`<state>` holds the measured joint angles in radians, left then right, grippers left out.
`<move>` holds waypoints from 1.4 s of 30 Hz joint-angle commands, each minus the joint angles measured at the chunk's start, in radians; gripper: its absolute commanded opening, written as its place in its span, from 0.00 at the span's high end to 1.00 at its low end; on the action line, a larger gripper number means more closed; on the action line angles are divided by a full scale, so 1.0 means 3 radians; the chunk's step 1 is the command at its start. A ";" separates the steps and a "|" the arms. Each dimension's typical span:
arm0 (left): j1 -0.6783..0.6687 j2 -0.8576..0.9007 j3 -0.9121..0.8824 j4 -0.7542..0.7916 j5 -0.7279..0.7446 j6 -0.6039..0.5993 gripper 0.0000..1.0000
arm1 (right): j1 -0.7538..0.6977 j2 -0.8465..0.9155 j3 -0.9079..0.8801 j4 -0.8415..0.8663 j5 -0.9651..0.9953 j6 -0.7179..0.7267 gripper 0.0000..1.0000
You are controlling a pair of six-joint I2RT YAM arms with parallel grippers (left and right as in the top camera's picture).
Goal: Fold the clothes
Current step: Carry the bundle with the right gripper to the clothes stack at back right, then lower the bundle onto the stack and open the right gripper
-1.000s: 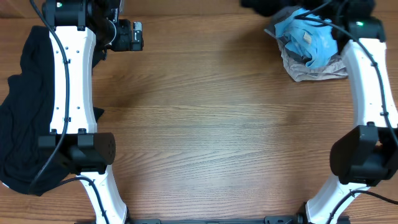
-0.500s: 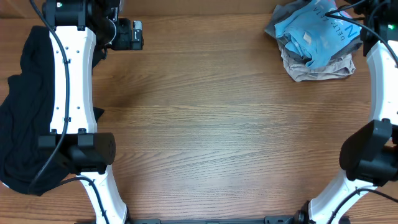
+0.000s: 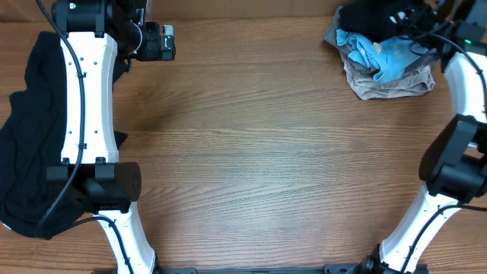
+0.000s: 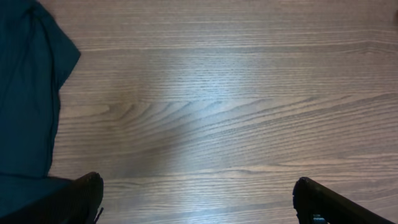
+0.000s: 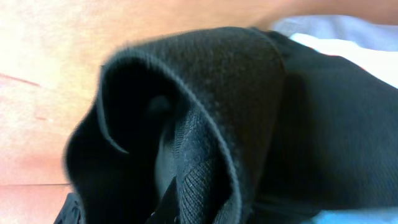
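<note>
A large black shirt (image 3: 23, 144) lies crumpled at the table's left edge, partly under my left arm; its edge also shows in the left wrist view (image 4: 25, 93). My left gripper (image 3: 161, 42) hangs open and empty over bare wood (image 4: 199, 208). At the far right corner lies a pile with a light blue garment (image 3: 384, 55) on a beige one (image 3: 384, 84). Another black shirt (image 3: 373, 15) hangs over the pile's back. My right gripper (image 3: 411, 19) is at it. In the right wrist view this shirt's ribbed collar (image 5: 205, 124) bunches into the jaws and fills the frame.
The wooden table (image 3: 266, 152) stretches between the two arms. The arm bases stand at the near left (image 3: 106, 186) and near right (image 3: 449, 183). The pile sits close to the table's far edge.
My right arm has swung at the far right corner. A black shirt now covers the back of the pile where the blue garment lay spread half a second ago. The left arm has not moved.
</note>
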<state>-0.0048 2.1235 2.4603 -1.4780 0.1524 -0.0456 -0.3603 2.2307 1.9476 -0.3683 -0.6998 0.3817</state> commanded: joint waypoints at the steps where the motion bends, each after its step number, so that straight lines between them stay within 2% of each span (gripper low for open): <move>1: -0.0010 -0.0047 -0.0003 0.0029 -0.0008 0.0051 0.00 | -0.0173 -0.0078 0.0095 -0.0201 0.0006 -0.0151 0.96; 2: -0.0010 -0.0047 -0.0003 0.0034 -0.0008 0.0051 0.00 | -0.0201 -0.0078 0.0095 -0.0289 0.0008 -0.0151 0.96; 3: -0.0010 -0.0047 -0.0003 0.0038 -0.0008 0.0051 0.00 | -0.0234 -0.0078 0.0095 -0.0401 0.0008 -0.0153 0.84; 4: -0.0010 -0.0047 -0.0003 0.0039 -0.0008 0.0051 0.00 | -0.0261 -0.0078 0.0095 -0.0490 0.0008 -0.0153 0.52; 5: -0.0010 -0.0047 -0.0003 0.0039 -0.0008 0.0051 0.00 | -0.0295 -0.0079 0.0095 -0.0603 0.0008 -0.0154 0.29; 7: -0.0010 -0.0047 -0.0003 0.0038 -0.0008 0.0051 0.00 | -0.0361 -0.0094 0.0095 -0.0793 0.0006 -0.0156 0.14; 13: -0.0010 -0.0047 -0.0003 0.0039 -0.0009 0.0053 0.00 | -0.0570 -0.0355 0.0106 -0.1212 0.0094 -0.0375 0.06; 19: -0.0010 -0.0047 -0.0003 0.0070 -0.0010 0.0055 0.00 | -0.0645 -0.0922 0.0106 -0.1376 0.0397 -0.0793 0.05; 25: -0.0010 -0.0047 -0.0003 0.0112 -0.0009 0.0055 0.00 | -0.0224 -0.1207 0.0104 -0.1141 0.1002 -0.1352 0.04; 28: -0.0010 -0.0047 -0.0005 0.0155 -0.0008 0.0053 0.00 | 0.0192 -0.0935 0.0094 -0.0613 0.1602 -0.1391 0.01; 35: -0.0010 -0.0047 -0.0008 0.0153 -0.0009 0.0053 0.00 | 0.0392 -0.0240 0.0094 0.0210 0.1686 -0.1474 0.00; 38: -0.0010 -0.0047 -0.0008 0.0139 -0.0009 0.0052 0.00 | 0.0395 0.0057 0.0094 0.0268 0.1756 -0.1394 0.00; 42: -0.0010 -0.0047 -0.0008 0.0141 -0.0010 0.0053 0.00 | 0.0370 0.0397 0.0094 0.0042 0.1939 -0.1296 0.00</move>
<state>-0.0048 2.1235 2.4592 -1.4364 0.1524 -0.0456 -0.2356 2.3039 1.9823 -0.3260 -0.1856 -0.0284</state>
